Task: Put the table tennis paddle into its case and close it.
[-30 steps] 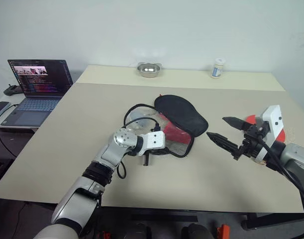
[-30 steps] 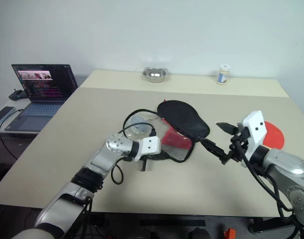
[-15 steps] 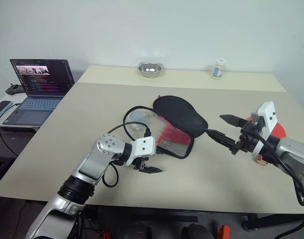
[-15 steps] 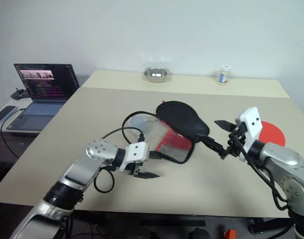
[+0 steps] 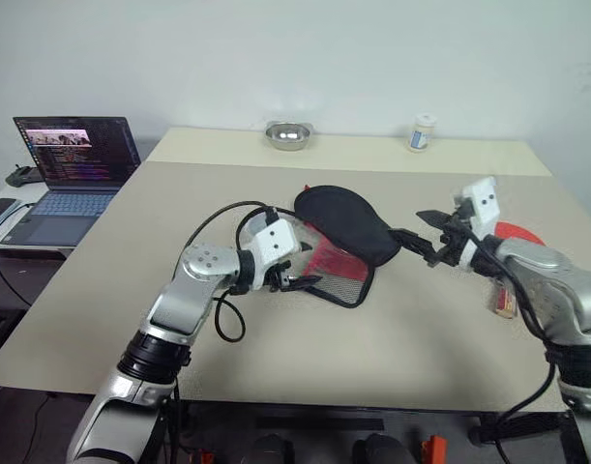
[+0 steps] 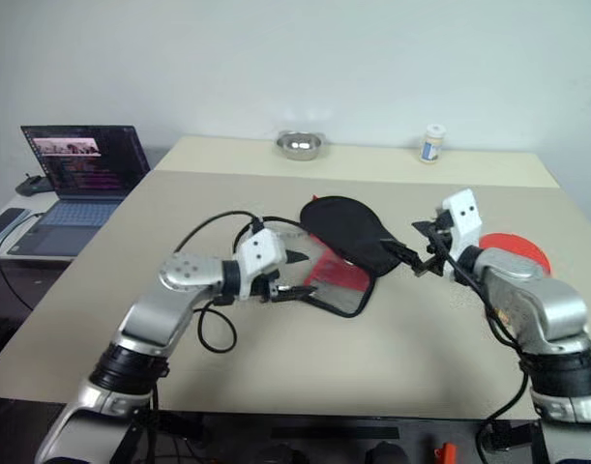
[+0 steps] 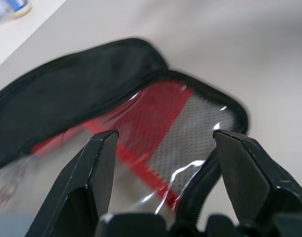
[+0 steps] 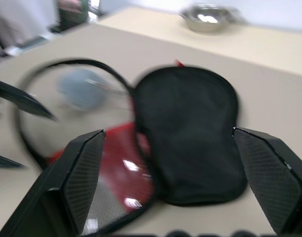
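**Now both grippers close in on the open case**

Seen from the head camera, the case [image 5: 339, 242] lies open at mid-table, its black flap folded back and the clear panel over red lining and mesh facing up. The left gripper [image 5: 297, 281] hovers at the case's near edge, fingers spread and holding nothing. The right gripper [image 5: 418, 237] reaches toward the black flap from the other side, also spread wide and empty. The table tennis paddle [image 5: 513, 235] lies flat behind the right arm, well apart from the case, mostly hidden by it.

From the left wrist, the two fingers [image 7: 86, 182] frame the clear panel and zip rim just ahead, not touching.

From the right wrist, the black flap sits between the parted fingers [image 8: 76, 173], a steel bowl [image 8: 207, 17] beyond.

The case looks soft and floppy, its plastic likely slick; pinch the stiffer zip rim. The paddle is rigid and light, best taken by its handle.
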Controlling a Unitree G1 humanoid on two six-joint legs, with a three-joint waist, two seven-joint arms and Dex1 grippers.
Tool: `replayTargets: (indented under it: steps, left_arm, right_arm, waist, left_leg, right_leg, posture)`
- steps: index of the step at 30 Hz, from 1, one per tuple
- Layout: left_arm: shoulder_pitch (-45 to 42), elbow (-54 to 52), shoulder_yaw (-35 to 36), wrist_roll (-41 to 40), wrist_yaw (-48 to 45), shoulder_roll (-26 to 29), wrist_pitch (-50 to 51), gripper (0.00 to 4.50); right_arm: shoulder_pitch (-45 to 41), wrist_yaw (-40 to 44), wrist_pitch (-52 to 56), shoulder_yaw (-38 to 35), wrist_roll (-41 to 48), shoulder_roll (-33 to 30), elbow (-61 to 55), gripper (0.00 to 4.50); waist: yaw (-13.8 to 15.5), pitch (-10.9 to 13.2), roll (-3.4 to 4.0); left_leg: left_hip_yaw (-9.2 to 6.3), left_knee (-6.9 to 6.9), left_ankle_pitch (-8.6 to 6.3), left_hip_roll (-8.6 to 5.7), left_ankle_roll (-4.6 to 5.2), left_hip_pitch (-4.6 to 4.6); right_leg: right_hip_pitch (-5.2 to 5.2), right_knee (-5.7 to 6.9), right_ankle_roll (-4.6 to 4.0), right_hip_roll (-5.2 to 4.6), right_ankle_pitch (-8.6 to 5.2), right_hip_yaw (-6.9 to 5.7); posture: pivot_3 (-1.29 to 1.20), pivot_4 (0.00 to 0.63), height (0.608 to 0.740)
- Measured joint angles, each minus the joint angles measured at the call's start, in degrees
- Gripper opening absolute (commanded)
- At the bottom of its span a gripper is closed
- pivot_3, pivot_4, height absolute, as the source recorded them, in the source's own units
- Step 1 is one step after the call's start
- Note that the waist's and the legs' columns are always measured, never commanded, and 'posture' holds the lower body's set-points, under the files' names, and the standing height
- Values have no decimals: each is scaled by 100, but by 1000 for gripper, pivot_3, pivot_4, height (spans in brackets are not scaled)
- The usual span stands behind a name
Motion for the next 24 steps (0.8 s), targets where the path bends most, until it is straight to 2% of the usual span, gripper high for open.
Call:
replayTargets:
  steps: [13,16,20,24]
  left_arm:
    - [32,114,426,-438,170,89,197,3332]
    - [101,-43,539,-855,-29,108,349,3332]
    - [85,-129,738,-1297,-122,116,567,3332]
    - [82,-128,769,-1352,-118,257,608,3332]
  right_arm:
    - [-1882,400,-2124,347,-1674,1060,4604,4500]
    - [-2283,304,-2598,301,-1921,1263,5766,4500]
    - [-2556,72,-2956,88,-2065,1436,6690,4500]
    - [-2640,-59,-3145,-99,-2154,1576,7153,4500]
  waist:
    - [-12,3,3]
    - [-31,5,4]
    - [-35,6,6]
    - [-66,6,7]
  left_leg:
    - [9,-1,10,-3,-16,-7]
    - [10,-2,16,-3,-28,-7]
    - [6,-3,19,-1,-32,-6]
    - [7,-3,19,-1,-33,-4]
  right_leg:
    - [-10,5,1,1,2,-3]
    - [-10,6,0,-1,2,-2]
    - [-10,9,0,-4,2,0]
    - [-10,14,-1,-4,3,1]
  posture:
    - [0,150,740]
    - [0,150,740]
    - [0,150,740]
    - [0,150,740]
